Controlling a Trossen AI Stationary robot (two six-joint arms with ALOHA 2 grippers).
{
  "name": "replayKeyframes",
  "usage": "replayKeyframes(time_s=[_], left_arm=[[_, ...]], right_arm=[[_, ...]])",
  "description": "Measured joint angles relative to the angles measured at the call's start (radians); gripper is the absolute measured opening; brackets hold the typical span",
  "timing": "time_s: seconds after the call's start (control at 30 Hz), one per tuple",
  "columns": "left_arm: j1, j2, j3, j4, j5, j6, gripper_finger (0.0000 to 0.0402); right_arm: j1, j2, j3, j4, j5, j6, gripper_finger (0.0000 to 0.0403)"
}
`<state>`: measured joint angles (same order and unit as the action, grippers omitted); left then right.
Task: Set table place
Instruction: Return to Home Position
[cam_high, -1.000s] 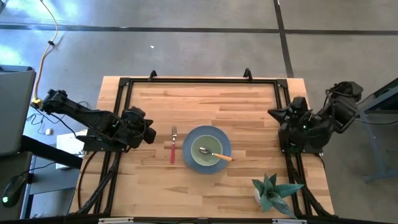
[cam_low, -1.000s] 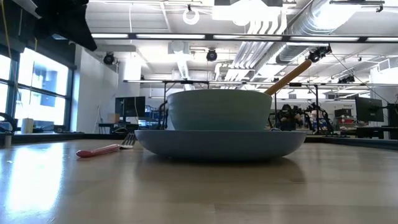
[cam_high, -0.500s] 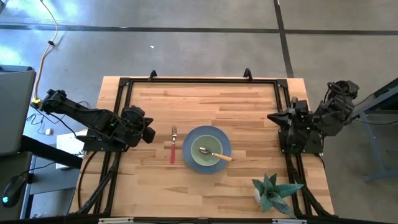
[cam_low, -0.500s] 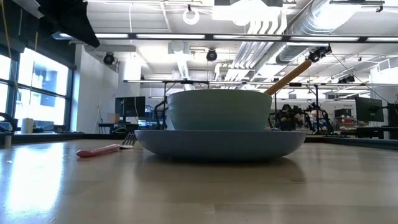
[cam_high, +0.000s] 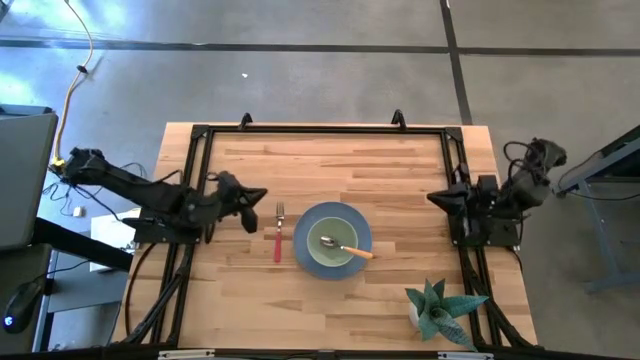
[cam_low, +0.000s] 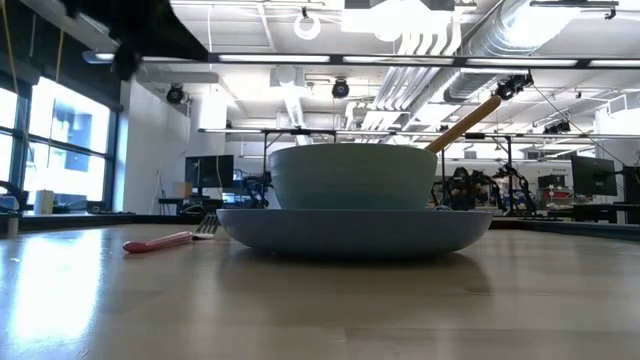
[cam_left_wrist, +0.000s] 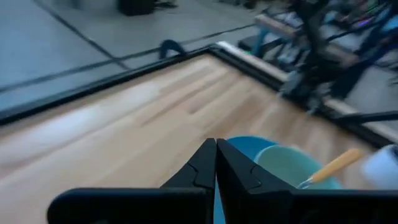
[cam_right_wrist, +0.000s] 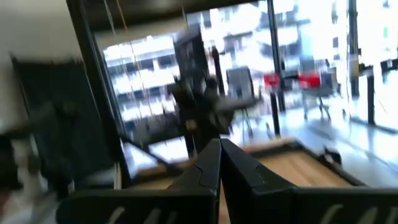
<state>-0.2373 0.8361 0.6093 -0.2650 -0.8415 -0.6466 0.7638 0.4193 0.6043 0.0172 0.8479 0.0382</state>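
the big wooden table carries the whole setting around its middle, and from where i stand the only real worry is the left arm. it reaches in high from its side of the table, stretched out, with the left gripper near the fork's tines. if it swings low as it folds home, i reckon those fingers could clip the fork and knock it crooked, or shove it against the plate. its claw is pinched together on nothing, which the left wrist view shows plainly. the right arm is bunched up over the frame rail on its own side, the right gripper well apart from the dishes, its fingers also pressed together and empty. the spiky plant sits off by the corner. the blue plate holds the green bowl. the red-handled fork lies just beside the plate, toward the left arm. the orange-handled spoon rests in the bowl, handle poking over the rim.
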Motion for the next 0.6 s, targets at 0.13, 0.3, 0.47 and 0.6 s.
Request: replayKeyframes(time_s=[0.13, 0.3, 0.47, 0.6], left_arm=[[0.129, -0.006, -0.112, 0.255, 0.225, 0.113, 0.0000], [0.271, -0.006, -0.168, 0.432, 0.511, 0.253, 0.0000], [0.335, -0.014, -0.168, 0.445, 0.650, 0.332, 0.0000], [0.343, -0.014, -0.168, 0.443, 0.680, 0.351, 0.0000]], right_arm=[[-0.083, -0.089, -0.145, 0.176, -0.079, -0.025, 0.0000], [-0.192, -0.113, -0.235, 0.162, -0.154, 0.045, 0.0000], [-0.305, -0.060, -0.246, 0.098, -0.209, 0.059, 0.0000], [-0.421, 0.003, -0.247, 0.139, -0.276, 0.056, 0.0000]])
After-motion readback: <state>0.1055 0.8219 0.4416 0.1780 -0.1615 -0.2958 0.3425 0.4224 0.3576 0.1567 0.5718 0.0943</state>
